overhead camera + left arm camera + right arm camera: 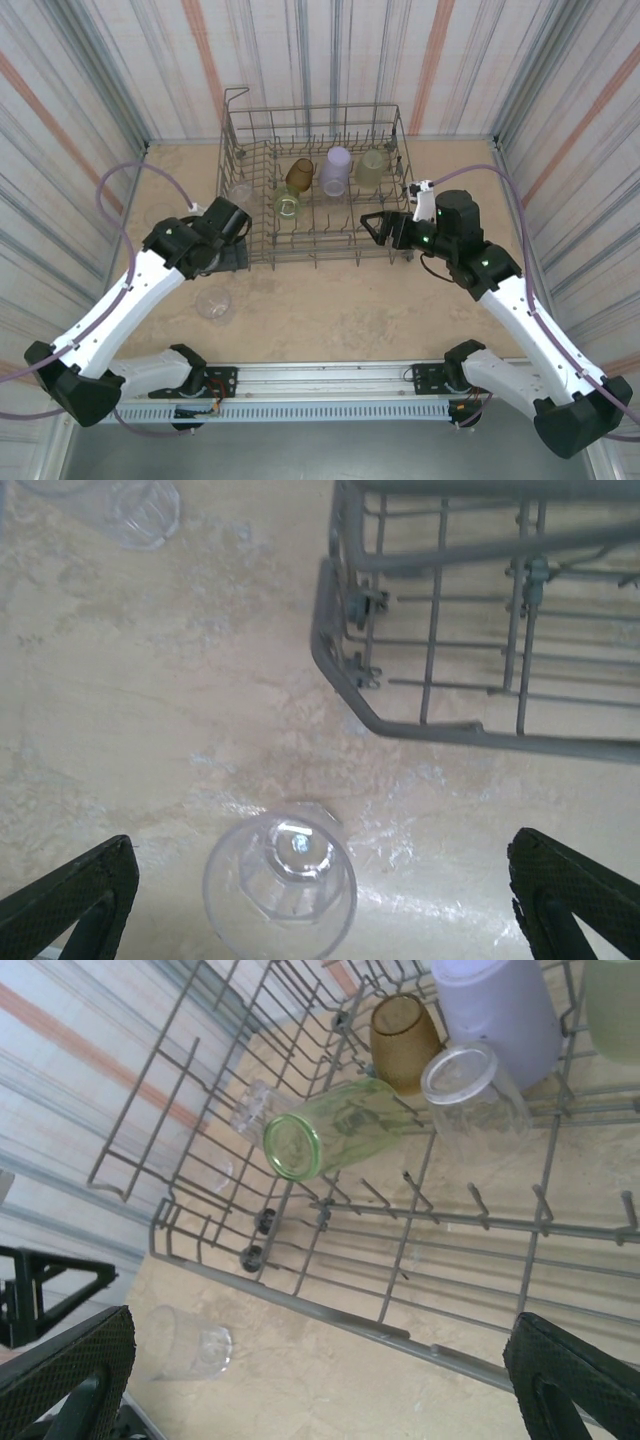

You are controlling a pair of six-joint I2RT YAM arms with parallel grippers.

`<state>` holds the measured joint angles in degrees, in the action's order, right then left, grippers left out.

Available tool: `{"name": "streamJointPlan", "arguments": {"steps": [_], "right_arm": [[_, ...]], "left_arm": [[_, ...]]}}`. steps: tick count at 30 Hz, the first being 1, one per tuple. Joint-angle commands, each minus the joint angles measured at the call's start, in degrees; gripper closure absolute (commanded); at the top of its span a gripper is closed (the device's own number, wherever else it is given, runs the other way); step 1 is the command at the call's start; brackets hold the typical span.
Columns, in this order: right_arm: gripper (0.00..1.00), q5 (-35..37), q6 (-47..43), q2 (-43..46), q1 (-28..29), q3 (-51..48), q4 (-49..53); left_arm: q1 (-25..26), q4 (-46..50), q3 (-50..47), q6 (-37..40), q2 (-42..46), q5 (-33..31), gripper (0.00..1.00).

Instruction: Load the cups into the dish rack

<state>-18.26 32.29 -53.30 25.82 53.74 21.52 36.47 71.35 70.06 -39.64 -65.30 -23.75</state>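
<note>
The grey wire dish rack (256,200) stands mid-table and holds an amber cup (299,172), a lavender cup (336,170), a pale yellow-green cup (372,168) and a green cup (335,1138) lying on its side, with a clear cup (470,1085) beside it. A clear cup (214,302) stands on the table in front of the rack's near left corner. Another clear cup (240,195) sits outside the rack's left wall. My left gripper (228,258) hangs open by that corner; a clear cup (280,885) stands on the table below and in front of its fingers, untouched. My right gripper (375,228) is open and empty over the rack's near right part.
Striped walls close in the table on three sides. The rack's near rim (400,1332) runs across right under my right gripper's fingers (560,1370). A second clear cup (130,510) lies at the top left of the left wrist view. Bare tabletop (350,310) stretches between rack and arm bases.
</note>
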Motion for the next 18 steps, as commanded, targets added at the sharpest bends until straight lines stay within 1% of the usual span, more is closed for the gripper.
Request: {"name": "streamJointPlan", "arguments": {"steps": [1,4,9,18], "right_arm": [[0.01,-0.77,-0.87,0.63,-0.76,2.34,3.25],[0.01,-0.55,-0.33,0.67,-0.9,2.16,2.67],[0.01,-0.53,0.57,0.34,-0.85,1.05,1.19],[0.01,-0.07,1.96,0.87,-0.85,-0.2,1.33]], "left_arm": [[1.97,1.69,-2.48,-5.12,1.88,0.81,0.01],[3.36,0.87,-5.26,-6.87,2.16,1.43,0.01],[5.76,-1.9,-8.05,-6.8,2.35,2.45,0.01],[7.04,-7.76,-15.98,-10.63,3.04,5.03,0.01]]}}
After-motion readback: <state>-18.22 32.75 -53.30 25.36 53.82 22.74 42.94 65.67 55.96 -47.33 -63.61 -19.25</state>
